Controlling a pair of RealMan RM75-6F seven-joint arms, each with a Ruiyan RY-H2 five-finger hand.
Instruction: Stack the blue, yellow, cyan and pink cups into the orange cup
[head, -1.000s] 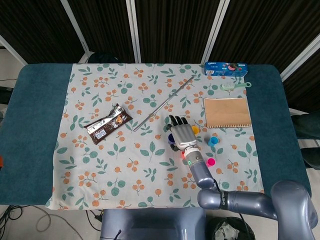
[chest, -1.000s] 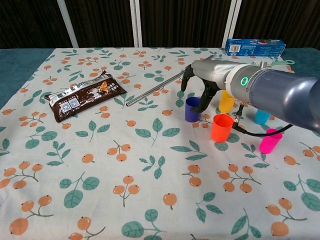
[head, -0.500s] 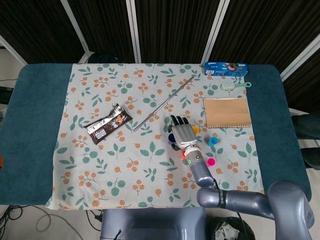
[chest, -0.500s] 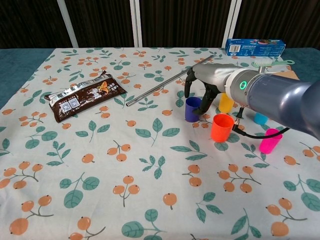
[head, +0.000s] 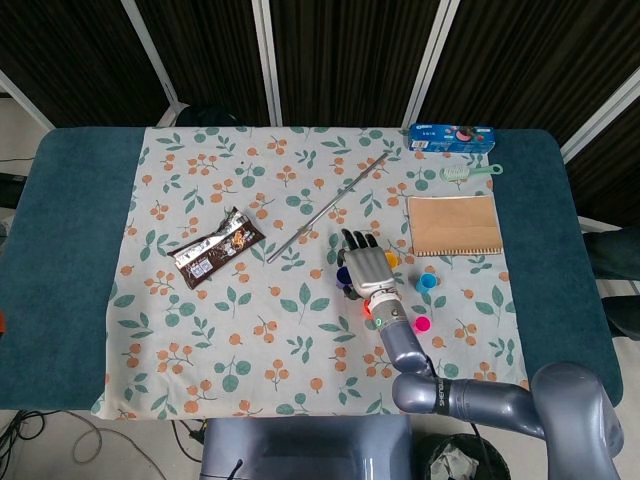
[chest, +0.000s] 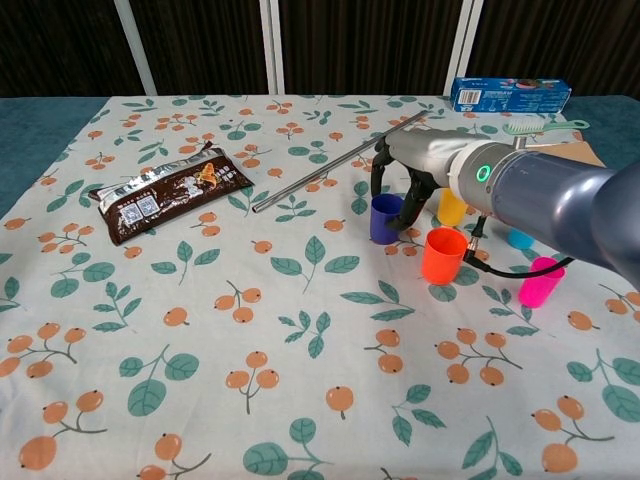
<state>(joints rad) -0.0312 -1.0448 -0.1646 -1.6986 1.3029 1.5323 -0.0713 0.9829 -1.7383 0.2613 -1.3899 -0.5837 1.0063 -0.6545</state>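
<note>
While the orange cup (chest: 444, 255) stands nearest, the blue cup (chest: 385, 218) sits just at its ten o'clock, upright. Over it arches the right hand (chest: 400, 180), fingers spread around the rim, apparently not yet clamping. Yellow cup (chest: 452, 207) waits beyond.

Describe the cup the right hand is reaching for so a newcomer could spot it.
Start at the floral tablecloth and find the cluster of small cups right of centre. The blue cup stands at its left edge, beside the orange cup, under the right hand's fingers. It is the darkest of them.
</note>
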